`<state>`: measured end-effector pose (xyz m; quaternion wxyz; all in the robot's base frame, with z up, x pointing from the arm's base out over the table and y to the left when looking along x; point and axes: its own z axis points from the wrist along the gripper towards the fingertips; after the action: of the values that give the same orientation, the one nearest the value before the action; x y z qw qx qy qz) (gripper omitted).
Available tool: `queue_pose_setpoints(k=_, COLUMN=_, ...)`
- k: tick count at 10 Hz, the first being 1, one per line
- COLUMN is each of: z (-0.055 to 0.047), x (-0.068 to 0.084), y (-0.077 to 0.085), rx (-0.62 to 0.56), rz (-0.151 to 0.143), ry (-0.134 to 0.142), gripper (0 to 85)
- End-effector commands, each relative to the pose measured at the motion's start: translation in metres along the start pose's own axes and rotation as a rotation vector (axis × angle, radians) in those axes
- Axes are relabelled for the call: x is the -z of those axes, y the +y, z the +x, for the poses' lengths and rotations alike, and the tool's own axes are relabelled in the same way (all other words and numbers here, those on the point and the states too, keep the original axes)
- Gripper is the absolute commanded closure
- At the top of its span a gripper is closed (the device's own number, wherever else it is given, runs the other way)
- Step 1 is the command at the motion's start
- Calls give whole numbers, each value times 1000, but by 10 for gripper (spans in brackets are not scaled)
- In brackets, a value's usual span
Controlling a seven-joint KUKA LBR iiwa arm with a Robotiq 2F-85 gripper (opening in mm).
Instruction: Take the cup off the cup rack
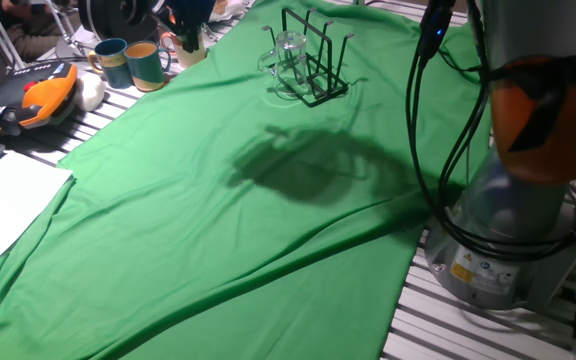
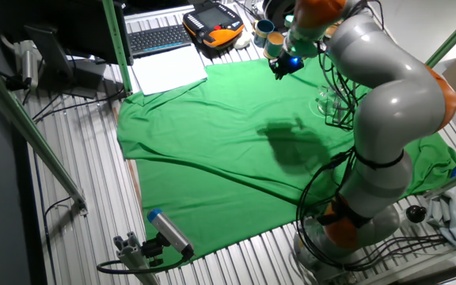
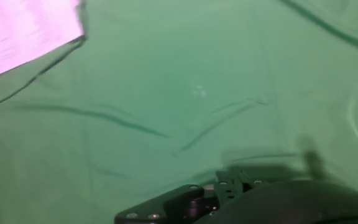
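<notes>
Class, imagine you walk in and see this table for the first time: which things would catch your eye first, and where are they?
The bright green cloth covering most of the table stands out first. Near its far edge stands the black wire cup rack with a clear glass cup on it. The big grey and orange robot arm rises from the table's side, and two teal-and-tan mugs sit just off the cloth.

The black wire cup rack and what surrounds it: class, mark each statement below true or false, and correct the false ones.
1. The small clear glass cup hangs on the black wire cup rack. True.
2. The rack stands on bare metal slats. False: it stands on the green cloth.
3. The gripper is closed around the cup. False: it is up above the cloth, away from the rack.
4. Two teal-and-tan ceramic mugs stand off the cloth. True.
</notes>
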<state>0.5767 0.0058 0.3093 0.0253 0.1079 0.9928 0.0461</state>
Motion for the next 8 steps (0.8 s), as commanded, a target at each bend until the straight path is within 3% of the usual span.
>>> queue_pose_setpoints(k=1, z=0, x=0, y=0, rx=288, rz=1, ry=37, gripper=680)
queue_pose_setpoints(k=2, z=0, x=0, y=0, rx=331, rz=-9, ry=53, gripper=680)
queue_pose_setpoints(k=3, z=0, x=0, y=0, rx=364, rz=-26, ry=50, gripper=680)
queue_pose_setpoints(k=4, z=0, x=0, y=0, rx=396, rz=13, ry=45, gripper=680)
queue_pose_setpoints(k=5, z=0, x=0, y=0, rx=442, rz=73, ry=28, gripper=680)
queue_pose_setpoints(k=6, z=0, x=0, y=0, rx=463, rz=51, ry=9, gripper=680)
queue_pose_setpoints(k=7, z=0, x=0, y=0, rx=470, rz=82, ry=-16, gripper=680)
queue_pose_setpoints(k=8, z=0, x=0, y=0, rx=475, rz=90, ry=-23, gripper=680)
